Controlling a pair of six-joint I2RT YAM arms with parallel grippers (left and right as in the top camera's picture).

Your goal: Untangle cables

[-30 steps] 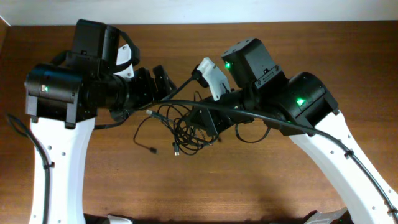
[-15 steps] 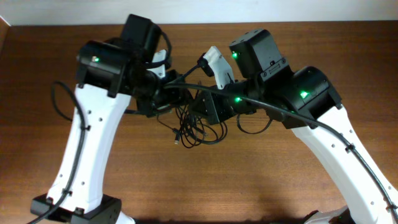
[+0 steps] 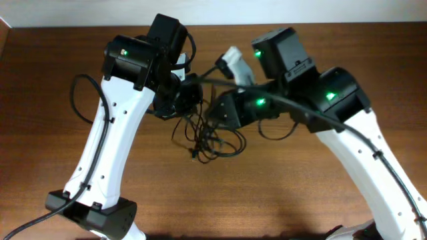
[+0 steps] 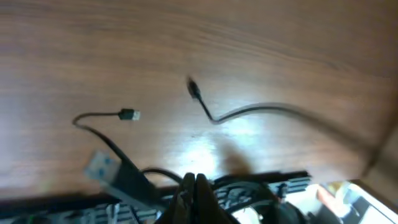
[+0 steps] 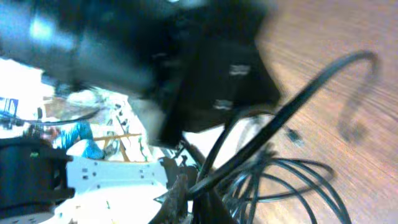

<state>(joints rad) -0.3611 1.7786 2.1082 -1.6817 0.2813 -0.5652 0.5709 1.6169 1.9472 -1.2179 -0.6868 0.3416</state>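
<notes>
The cables (image 3: 210, 140) hang as a knot of thin black loops above mid-table, between my two arms. My left gripper (image 3: 191, 100) sits at the knot's upper left. In the left wrist view the left gripper (image 4: 194, 180) is shut, with a black strand entering its fingers from both sides. Beyond it lie a loose plug (image 4: 129, 114) and another cable end (image 4: 194, 89). My right gripper (image 3: 215, 115) is at the knot's upper right. In the right wrist view the right gripper (image 5: 193, 193) is shut on a taut strand rising up-right, with cable loops (image 5: 292, 180) beside it.
The brown wooden table (image 3: 267, 193) reaches the pale wall at the back. The left arm's own thick cable (image 3: 79, 100) loops out to the left. The right arm's thick cable (image 3: 293, 107) crosses over its wrist. Both arm bases stand at the near edge.
My left arm swung right and in to the knot, and its gripper went from open to shut there. The right gripper stayed shut and shifted slightly.
</notes>
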